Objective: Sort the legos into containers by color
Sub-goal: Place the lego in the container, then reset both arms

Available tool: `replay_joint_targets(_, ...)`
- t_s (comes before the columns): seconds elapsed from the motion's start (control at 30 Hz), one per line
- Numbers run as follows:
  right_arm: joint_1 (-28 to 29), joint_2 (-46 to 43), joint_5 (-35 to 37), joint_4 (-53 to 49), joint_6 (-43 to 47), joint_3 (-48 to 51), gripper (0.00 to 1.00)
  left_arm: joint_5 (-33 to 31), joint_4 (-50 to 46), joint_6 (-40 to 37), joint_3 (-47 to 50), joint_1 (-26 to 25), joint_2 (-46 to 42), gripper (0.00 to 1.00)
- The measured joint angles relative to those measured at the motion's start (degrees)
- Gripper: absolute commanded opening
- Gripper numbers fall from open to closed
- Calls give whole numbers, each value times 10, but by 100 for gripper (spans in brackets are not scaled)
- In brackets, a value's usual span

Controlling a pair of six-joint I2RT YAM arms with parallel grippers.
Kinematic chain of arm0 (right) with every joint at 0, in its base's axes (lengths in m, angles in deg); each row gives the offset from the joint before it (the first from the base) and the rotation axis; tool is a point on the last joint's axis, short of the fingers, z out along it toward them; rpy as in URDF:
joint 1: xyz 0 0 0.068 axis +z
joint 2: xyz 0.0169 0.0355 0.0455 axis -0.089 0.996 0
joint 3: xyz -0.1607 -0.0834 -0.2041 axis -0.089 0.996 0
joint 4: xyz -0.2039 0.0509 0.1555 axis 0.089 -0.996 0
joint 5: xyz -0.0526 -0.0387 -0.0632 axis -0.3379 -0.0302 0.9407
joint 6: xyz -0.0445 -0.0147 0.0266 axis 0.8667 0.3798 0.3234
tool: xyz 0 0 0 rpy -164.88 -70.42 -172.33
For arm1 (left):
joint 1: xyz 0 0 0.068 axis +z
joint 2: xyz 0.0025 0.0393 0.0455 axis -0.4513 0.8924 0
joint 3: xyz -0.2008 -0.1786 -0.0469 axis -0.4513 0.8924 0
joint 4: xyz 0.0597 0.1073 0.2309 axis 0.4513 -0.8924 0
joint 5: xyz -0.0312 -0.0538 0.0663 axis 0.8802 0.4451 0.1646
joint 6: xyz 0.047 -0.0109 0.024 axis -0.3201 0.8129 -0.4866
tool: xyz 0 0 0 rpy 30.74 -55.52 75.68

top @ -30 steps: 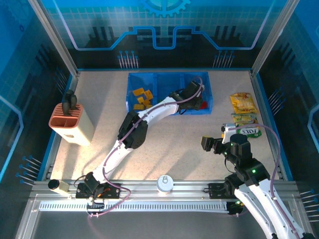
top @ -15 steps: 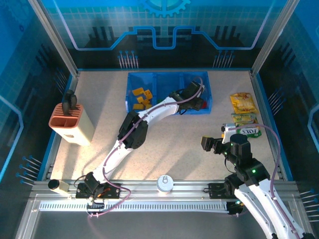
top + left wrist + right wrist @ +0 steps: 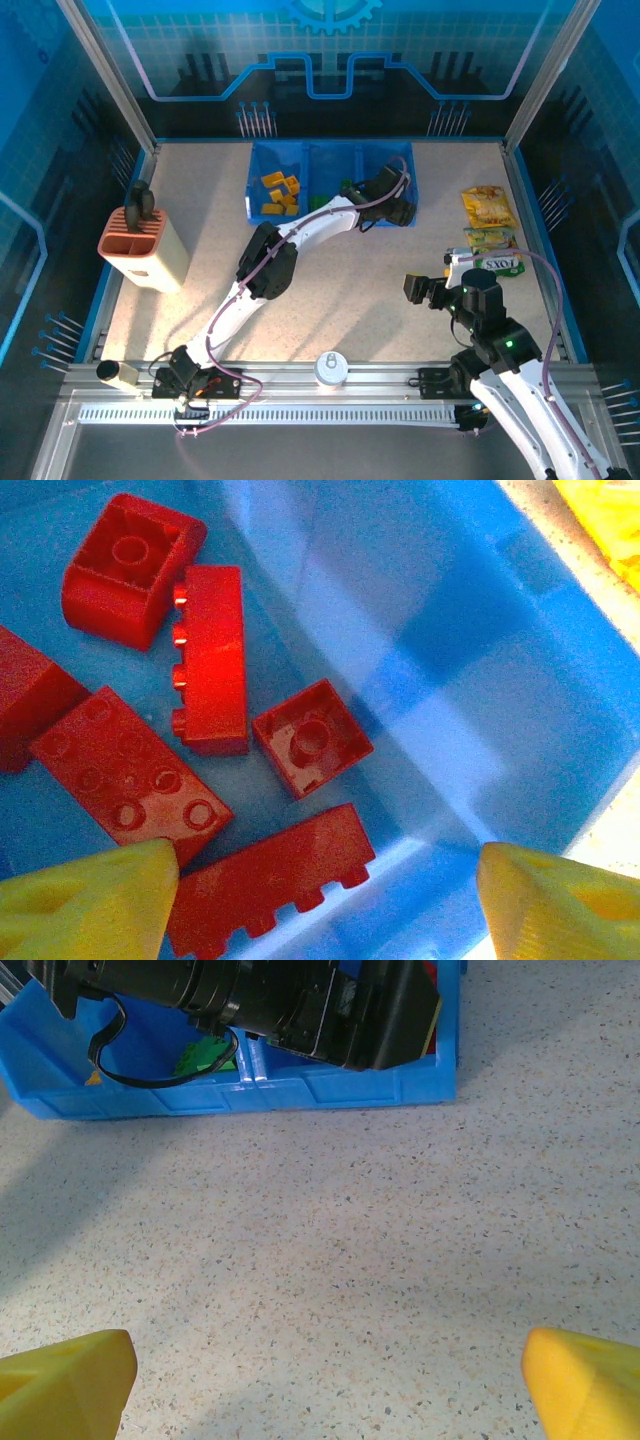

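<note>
The left gripper point(image 3: 325, 908) is hanging with its jaws spread wide and pinching nothing, its yellow fingertips point(image 3: 90, 900) hovering over the near right corner of the right compartment of the blue tray point(image 3: 480, 630). Below them six red legos point(image 3: 210, 660) are lying loose on that compartment's floor. One long brick is sitting just beside the left fingertip, though I cannot tell whether they are touching. In the top view, the orange legos point(image 3: 280, 193) are sitting in the tray's left compartment and the green legos point(image 3: 345, 186) in the middle one. The tray itself is resting near the far edge of the table point(image 3: 200, 200), about midway along it.

The right gripper point(image 3: 325, 1380) is also holding its jaws fully apart, with nothing between them, above bare table toward the right near side and well apart from the tray. Snack packets point(image 3: 487, 205) are lying along the right edge, and a salmon holder point(image 3: 140, 245) is standing by the left edge.
</note>
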Motion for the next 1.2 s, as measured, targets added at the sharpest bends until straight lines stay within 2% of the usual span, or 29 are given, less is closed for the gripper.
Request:
replay_joint_targets(0.27,0,0,0,0,0,0,100,0,1,-1,25,-4,-26,85)
replay_joint_targets(0.57,0,37,14,0,1,-24,100,-3,30,-3,106,-8,-153,86)
replay_joint_targets(0.9,1,124,37,11,27,-94,100,-29,110,-16,285,-10,-322,87)
replay_joint_targets(1.2,1,170,84,24,71,-122,100,-104,154,-44,450,-10,-457,90)
